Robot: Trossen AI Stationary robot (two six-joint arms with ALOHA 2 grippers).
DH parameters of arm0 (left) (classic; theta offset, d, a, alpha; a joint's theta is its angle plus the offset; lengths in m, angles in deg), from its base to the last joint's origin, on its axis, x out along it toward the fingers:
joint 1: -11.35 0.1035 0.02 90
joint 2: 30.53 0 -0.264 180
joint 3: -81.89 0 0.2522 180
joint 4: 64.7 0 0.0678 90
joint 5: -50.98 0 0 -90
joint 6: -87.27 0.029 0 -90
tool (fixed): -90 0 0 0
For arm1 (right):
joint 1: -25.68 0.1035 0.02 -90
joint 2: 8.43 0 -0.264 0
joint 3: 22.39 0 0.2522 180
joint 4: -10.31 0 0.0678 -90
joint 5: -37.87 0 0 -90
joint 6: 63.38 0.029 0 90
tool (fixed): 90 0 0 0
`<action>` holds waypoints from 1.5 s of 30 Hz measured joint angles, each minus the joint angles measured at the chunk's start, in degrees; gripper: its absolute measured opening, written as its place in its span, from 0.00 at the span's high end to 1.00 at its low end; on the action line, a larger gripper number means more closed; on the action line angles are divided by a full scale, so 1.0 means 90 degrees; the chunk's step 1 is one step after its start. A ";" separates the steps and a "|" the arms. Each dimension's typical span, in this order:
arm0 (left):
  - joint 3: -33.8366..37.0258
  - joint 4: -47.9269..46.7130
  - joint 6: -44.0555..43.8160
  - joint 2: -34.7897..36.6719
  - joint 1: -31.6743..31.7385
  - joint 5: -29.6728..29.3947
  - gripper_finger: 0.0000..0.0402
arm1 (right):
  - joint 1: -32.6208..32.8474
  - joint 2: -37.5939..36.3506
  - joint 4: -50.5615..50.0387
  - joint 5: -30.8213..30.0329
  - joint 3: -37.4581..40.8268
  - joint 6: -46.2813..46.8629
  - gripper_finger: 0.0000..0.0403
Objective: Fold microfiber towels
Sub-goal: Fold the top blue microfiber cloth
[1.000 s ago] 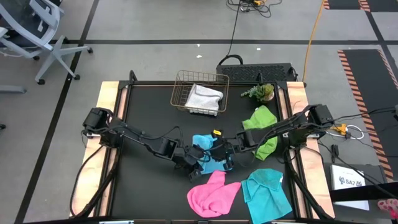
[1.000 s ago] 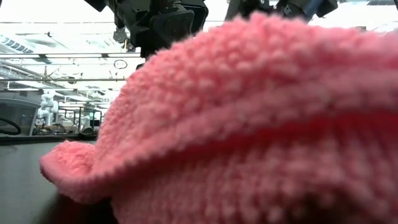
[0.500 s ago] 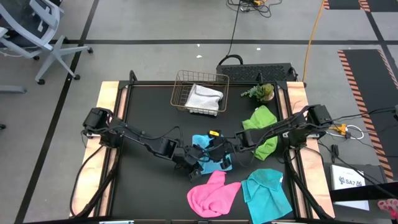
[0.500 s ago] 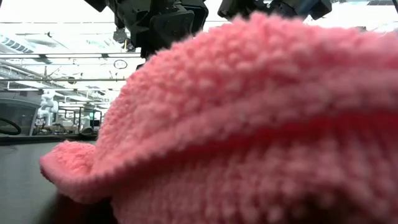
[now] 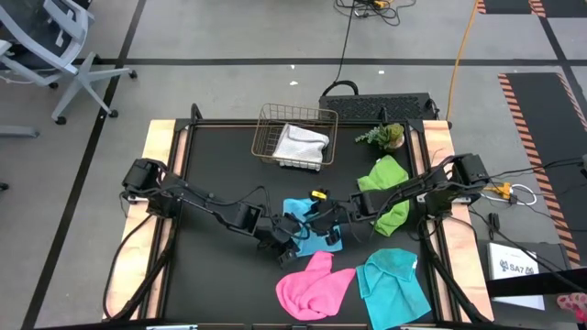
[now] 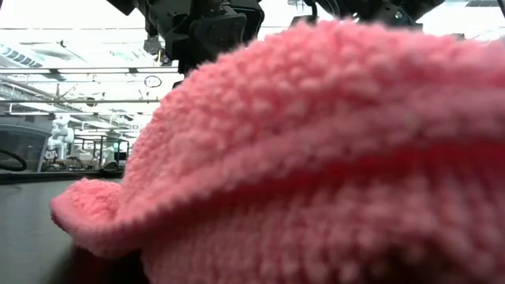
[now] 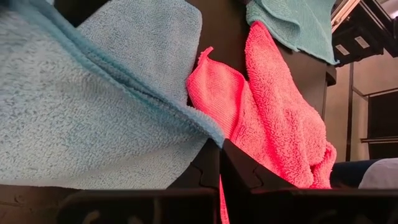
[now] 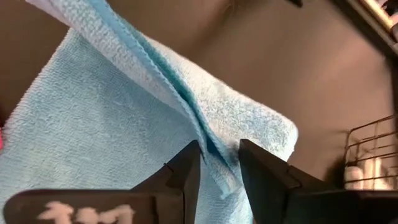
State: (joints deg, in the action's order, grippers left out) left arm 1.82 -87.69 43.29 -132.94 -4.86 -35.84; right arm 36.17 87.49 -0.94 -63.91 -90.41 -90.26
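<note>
Folding the blue towel (image 5: 307,229) mid-worktop: left hand (image 5: 286,240) pinches its edge, right hand (image 5: 328,226) is open around it (pink (image 5: 314,286), green (image 5: 385,190) and teal (image 5: 394,284) towels lie crumpled).

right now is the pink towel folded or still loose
Loose, not folded: the pink towel lies crumpled and uneven near the table's front edge, apart from both grippers, of which only the left grips the blue towel.

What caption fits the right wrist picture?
Right gripper open around the folded edge of the light blue towel over the dark table.
</note>
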 joint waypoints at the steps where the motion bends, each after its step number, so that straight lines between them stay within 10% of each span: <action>1: 0.0000 0.0002 -0.0001 0.0000 0.0000 0.0000 1.00 | -0.0001 0.0000 0.0051 -0.0005 0.0000 -0.0069 0.74; 13: 0.0000 0.0342 -0.0020 0.0000 0.0015 -0.0039 1.00 | -0.0127 0.0002 0.0152 -0.0495 -0.0056 -0.1036 0.98; 26: 0.0007 0.0611 0.0093 -0.0002 0.0268 -0.0319 1.00 | -0.0221 -0.0152 -0.0529 -0.1043 -0.0061 -0.1921 1.00; 45: -0.0041 0.2544 0.0033 -0.0891 0.0554 -0.0085 1.00 | -0.0271 -0.1043 -0.2607 -0.0799 -0.0049 -0.0598 1.00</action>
State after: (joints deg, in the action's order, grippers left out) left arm 1.45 -64.80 43.59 -140.96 0.12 -36.60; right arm 33.73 78.10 -24.40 -71.10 -90.85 -95.64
